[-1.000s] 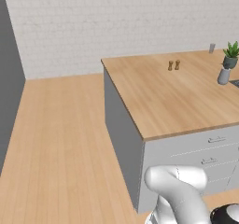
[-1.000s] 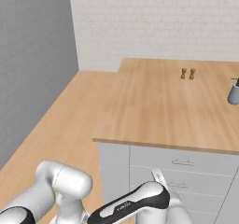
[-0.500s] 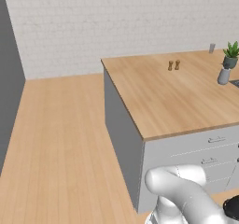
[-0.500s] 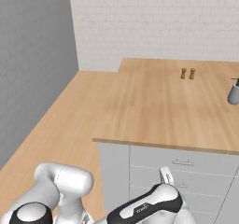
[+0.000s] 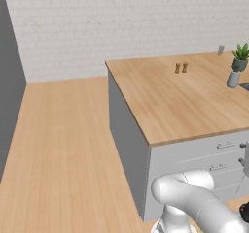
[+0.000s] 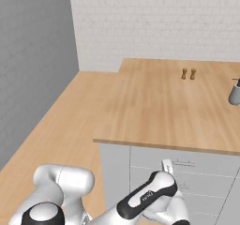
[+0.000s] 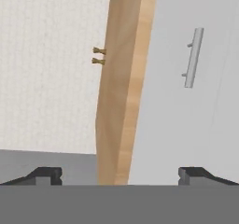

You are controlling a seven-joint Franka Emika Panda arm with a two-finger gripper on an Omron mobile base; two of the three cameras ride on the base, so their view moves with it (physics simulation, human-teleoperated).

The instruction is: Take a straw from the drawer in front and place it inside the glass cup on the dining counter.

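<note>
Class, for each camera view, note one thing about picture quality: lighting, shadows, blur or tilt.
Left base view: flat, even light; the dining counter shows no glare, and the far glass cup is small and soft. Right base view: equally shadowless, edges slightly blurred. Hand view: rolled sideways, so the drawer handle runs near vertical; open gripper tips at the bottom.

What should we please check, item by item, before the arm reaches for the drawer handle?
1. End effector open: ok, tips stand wide apart.
2. End effector holding nothing: ok.
3. Handle ahead of the hand: ok, seen up and to one side of centre in the hand view.
4. Drawer shut: ok, front flush.
5. Straw located: cannot tell, drawer closed.
6. Cup on the counter: ok, at the far edge.
</note>
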